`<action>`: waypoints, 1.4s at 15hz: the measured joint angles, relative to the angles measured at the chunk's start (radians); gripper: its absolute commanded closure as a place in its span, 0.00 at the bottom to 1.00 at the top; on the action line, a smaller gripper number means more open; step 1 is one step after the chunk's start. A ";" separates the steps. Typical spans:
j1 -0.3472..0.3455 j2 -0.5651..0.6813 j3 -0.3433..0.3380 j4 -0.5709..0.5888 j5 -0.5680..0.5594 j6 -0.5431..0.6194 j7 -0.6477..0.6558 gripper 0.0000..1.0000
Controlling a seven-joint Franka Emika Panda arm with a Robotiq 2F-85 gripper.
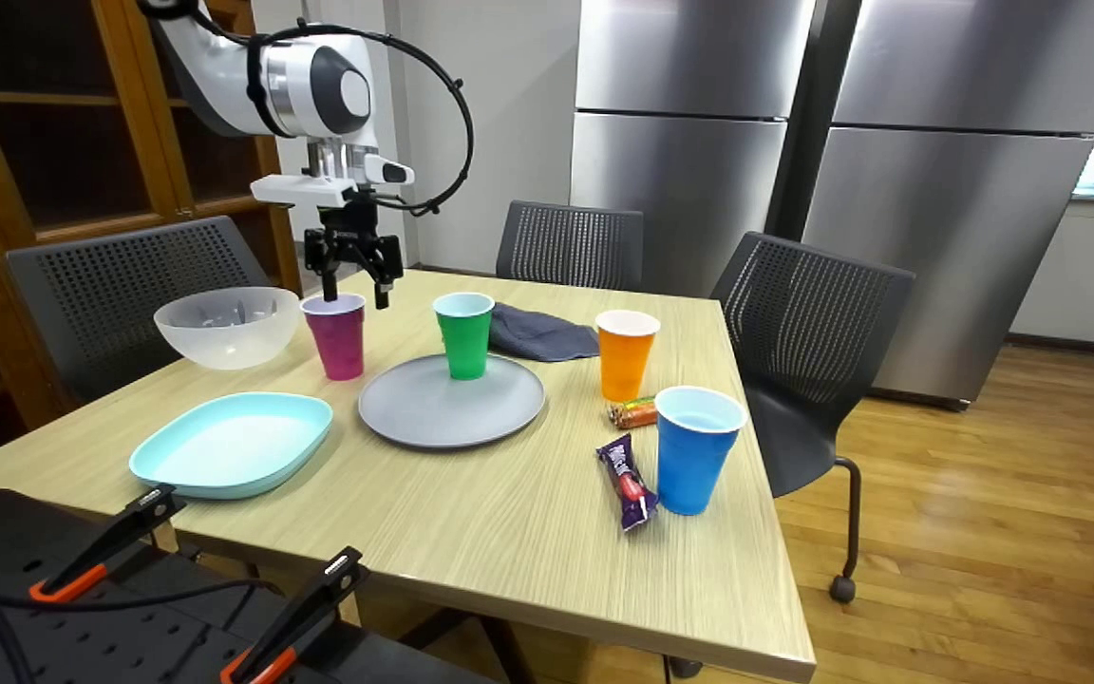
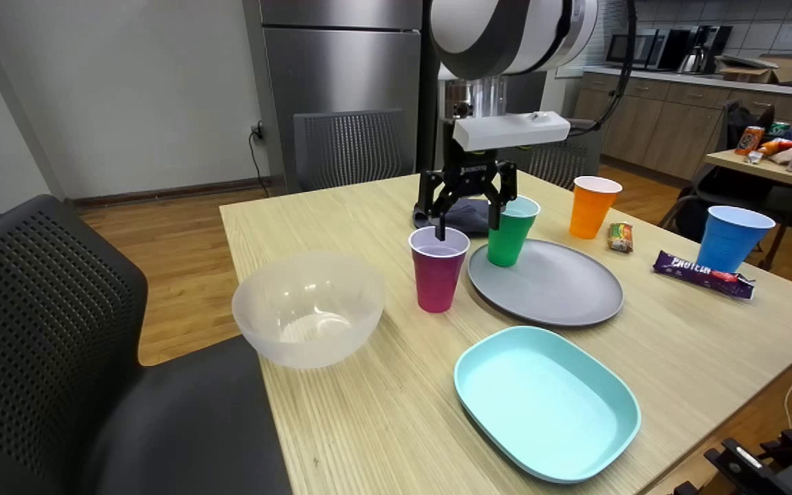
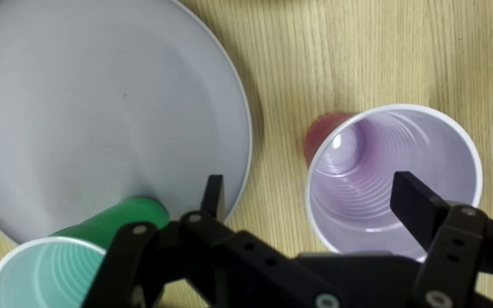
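Note:
My gripper (image 3: pixel 308 177) stands wide open with nothing between its fingers, pointing down over the table. Nearest to it is an upright purple cup (image 3: pixel 357 188) with a pale inside. One finger (image 2: pixel 440 227) hangs over that cup's mouth; whether its tip dips inside I cannot tell. The opposite finger (image 1: pixel 383 290) is out beyond the rim, on the side toward the green cup (image 1: pixel 466 342). That green cup stands upright on the edge part of a round grey plate (image 1: pixel 452 418). In both exterior views the purple cup (image 1: pixel 336 342) looks empty-handed, resting on the wood beside the plate.
Beside the purple cup is a frosted bowl (image 2: pixel 310 309). A turquoise tray (image 1: pixel 234 442) lies nearer the table's edge. Farther along are an orange cup (image 1: pixel 628 356), a blue cup (image 1: pixel 694 465), a purple-wrapped bar (image 1: pixel 628 484), a snack pack (image 2: pixel 620 237) and a dark cloth (image 1: pixel 542 332).

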 measured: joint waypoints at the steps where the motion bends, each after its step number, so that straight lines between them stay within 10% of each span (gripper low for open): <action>1: 0.004 0.013 0.000 0.002 -0.004 0.007 0.001 0.00; 13: 0.035 0.107 -0.005 0.045 -0.011 0.043 0.001 0.97; 21: 0.038 0.096 -0.004 0.045 -0.009 0.059 -0.006 0.99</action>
